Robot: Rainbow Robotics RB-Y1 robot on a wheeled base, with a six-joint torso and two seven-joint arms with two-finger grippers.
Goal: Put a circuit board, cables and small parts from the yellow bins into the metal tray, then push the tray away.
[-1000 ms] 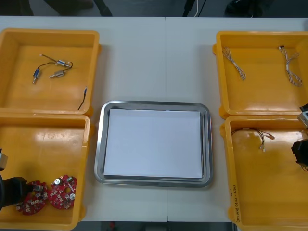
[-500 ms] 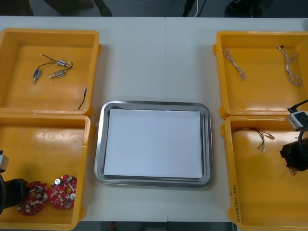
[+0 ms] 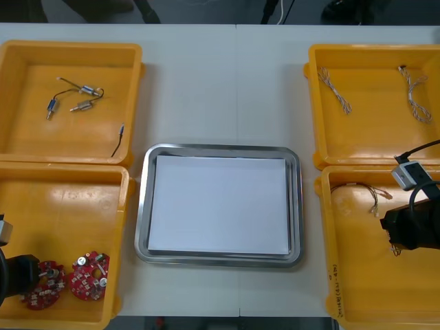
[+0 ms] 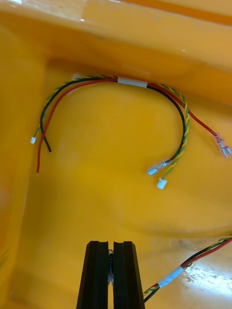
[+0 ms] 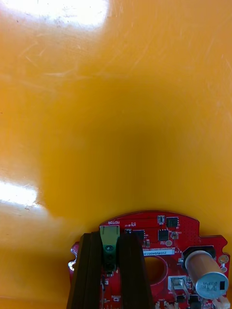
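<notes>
Front view: light table (image 3: 220,82), four yellow bins (image 3: 69,47), two per side. Metal tray (image 3: 142,206) sits between them, white inside. Left gripper (image 5: 109,236) is low in the near left bin, fingers clamped on the green connector of a red circuit board (image 5: 164,229). Second board (image 3: 88,275) lies just beside it. Right gripper (image 4: 110,244) is over the near right bin, fingers pinched almost together on a thin held cable (image 4: 171,277), red and yellow, trailing off beside them. Loose cable (image 4: 133,82), same colours, lies curved on the bin floor beyond the fingers, apart from them. Far right bin: whitish cables (image 3: 335,89). Far left bin: small metal parts (image 3: 82,96), black cable (image 3: 118,141).
</notes>
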